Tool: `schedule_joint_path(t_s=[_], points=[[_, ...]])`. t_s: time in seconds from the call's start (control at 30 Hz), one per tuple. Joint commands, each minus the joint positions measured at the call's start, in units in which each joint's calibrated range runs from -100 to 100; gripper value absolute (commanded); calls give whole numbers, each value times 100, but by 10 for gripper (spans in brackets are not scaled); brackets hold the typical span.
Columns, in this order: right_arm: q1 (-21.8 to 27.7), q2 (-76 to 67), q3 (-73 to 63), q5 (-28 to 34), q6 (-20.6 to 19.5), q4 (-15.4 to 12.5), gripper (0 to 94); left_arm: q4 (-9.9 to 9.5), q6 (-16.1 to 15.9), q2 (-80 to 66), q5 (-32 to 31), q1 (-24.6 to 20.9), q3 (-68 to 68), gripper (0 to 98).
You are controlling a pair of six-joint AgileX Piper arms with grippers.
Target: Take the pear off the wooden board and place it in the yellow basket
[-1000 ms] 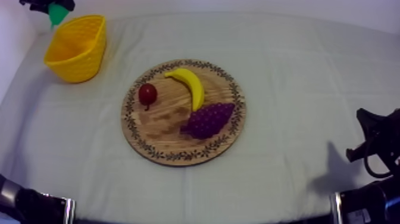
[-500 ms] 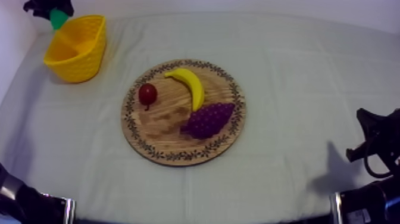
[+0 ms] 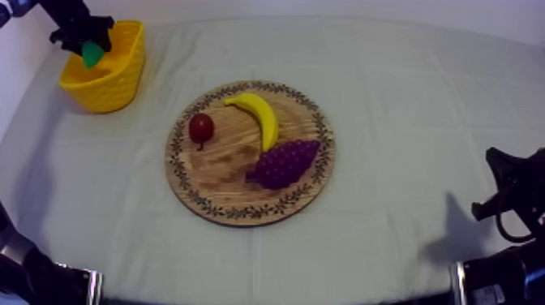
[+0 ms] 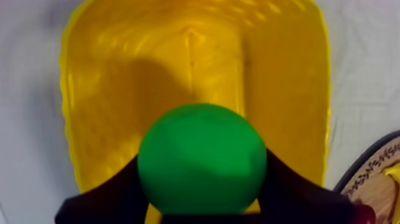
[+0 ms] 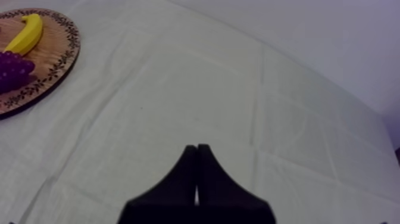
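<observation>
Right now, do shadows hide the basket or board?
Left wrist view: a shadow darkens the inner wall of the yellow basket behind the pear. Top view: a shadow lies on the cloth by the right arm, clear of the wooden board. Right wrist view: no hard shadows.

A bright green is seen on the pear [image 4: 202, 158] between the black fingers [image 4: 104, 199] of the left hand [image 3: 87, 45]. Beneath that hand, the basket [image 4: 107, 89] is coloured a strong yellow, and its walls are marked with a faint lattice. Away from that hand, the board [image 3: 219, 174] is grained in warm brown, and its rim is ringed with a dark leafy pattern. On it, the banana [image 3: 259, 113] is coloured yellow, the bunch of grapes [image 3: 284, 162] purple and the small red fruit [image 3: 201, 127] dark red. The worktop [image 3: 405, 97] is covered by a grey-white cloth. The right hand [image 5: 197, 149] is coloured black.
</observation>
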Motion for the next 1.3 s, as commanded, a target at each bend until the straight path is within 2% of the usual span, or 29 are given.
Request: schedule_joint_path(t_s=[0.0, 0.13, 0.4, 0.67, 0.9, 1.27], points=[[-3, -3, -2, 2, -1, 0, 4, -4, -7, 40, -2, -11, 9, 506], [-7, -3, -2, 2, 1, 0, 4, -24, 40, 121, -29, -32, 62, 551], [-10, -3, -2, 2, -1, 0, 4, -134, 130, 72, -74, -34, 158, 779], [-11, -3, -2, 2, -1, 0, 4, -140, 18, -123, -75, -45, 245, 929], [-11, -3, -2, 2, -1, 0, 4, -137, -41, -552, -71, 2, 529, 947], [-17, -3, -2, 2, -1, 0, 4, -119, 40, -1862, -68, 130, 1465, 884]])
